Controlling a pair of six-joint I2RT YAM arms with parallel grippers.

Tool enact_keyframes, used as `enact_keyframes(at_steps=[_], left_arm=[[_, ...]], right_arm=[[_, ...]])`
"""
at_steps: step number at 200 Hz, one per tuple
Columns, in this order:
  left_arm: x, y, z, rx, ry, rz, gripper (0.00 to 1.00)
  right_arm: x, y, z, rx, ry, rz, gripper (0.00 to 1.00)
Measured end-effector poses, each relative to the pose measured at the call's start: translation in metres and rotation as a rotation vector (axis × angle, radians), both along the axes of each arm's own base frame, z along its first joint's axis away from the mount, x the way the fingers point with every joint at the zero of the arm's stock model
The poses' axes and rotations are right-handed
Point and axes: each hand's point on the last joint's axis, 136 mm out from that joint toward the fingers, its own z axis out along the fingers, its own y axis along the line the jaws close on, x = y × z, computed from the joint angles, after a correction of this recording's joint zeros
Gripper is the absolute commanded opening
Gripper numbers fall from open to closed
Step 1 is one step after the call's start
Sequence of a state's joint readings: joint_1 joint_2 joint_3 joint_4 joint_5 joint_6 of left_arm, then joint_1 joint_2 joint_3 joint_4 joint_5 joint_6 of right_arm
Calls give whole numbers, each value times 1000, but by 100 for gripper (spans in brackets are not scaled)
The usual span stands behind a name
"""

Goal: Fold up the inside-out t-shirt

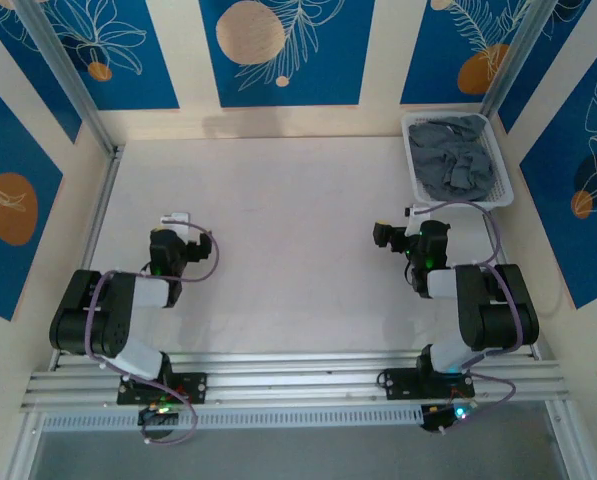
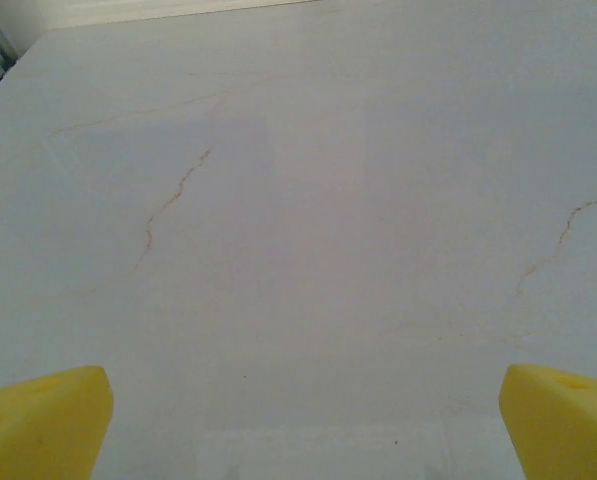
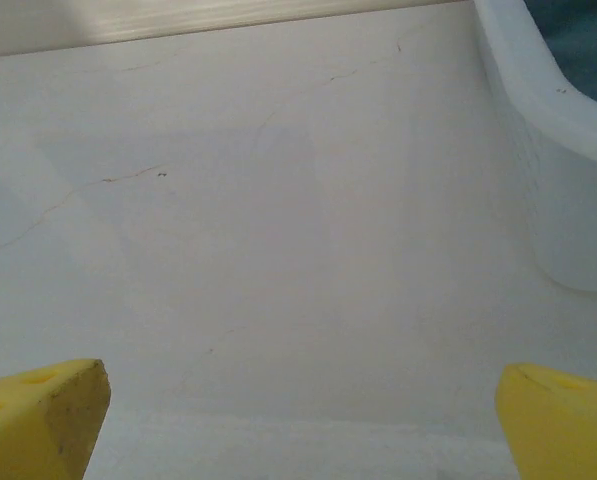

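Over in the far right corner of the surface [image 1: 278, 200], the inside-out t-shirt [image 1: 456, 160] lies bunched in the white basket [image 1: 411, 150], grey folds heaped inside, and none of it is spread out yet. As I read it, the step in hand is getting the shirt out of the basket and onto open surface, so the folding proper has not begun. The right tool [image 3: 303, 425] is the natural one for it. Its wrist view has the basket's wall just off to the right, with bare surface ahead between its yellow fingertips [image 3: 43, 415]. I would lift that arm above the rim and swing it right over the heap. Then I would come down on a high fold near the middle rather than an edge by the wall, pinching cloth only, so the light basket does not come up with it. After that I would draw the shirt well toward the centre before letting go, where both arms can reach to flatten it.

Both tools are spread wide and pinch nothing. The left tool [image 2: 304, 430] hangs low over bare surface on its own side, well apart from the shirt. Each arm is tucked back, elbow folded near its base, forearm reaching forward and wrist aimed toward the far wall.
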State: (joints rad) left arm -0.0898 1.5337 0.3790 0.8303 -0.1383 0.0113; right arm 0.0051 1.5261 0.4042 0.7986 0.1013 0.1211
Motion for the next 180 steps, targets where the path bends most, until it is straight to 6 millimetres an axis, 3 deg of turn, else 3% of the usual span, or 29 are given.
enact_keyframes(at_steps=[156,170,180], left_arm=[[0,-2,3,13,-7,-17,99],[-5,-2,14,17,-17,-18,99],[-10,-3,32,12,-42,-15,99]], right_arm=[[-2,-2,-2,0,23,-8,99],[-4,-5,8,-4,42,-29,99],[-5,-7,29,6,29,-51,99]])
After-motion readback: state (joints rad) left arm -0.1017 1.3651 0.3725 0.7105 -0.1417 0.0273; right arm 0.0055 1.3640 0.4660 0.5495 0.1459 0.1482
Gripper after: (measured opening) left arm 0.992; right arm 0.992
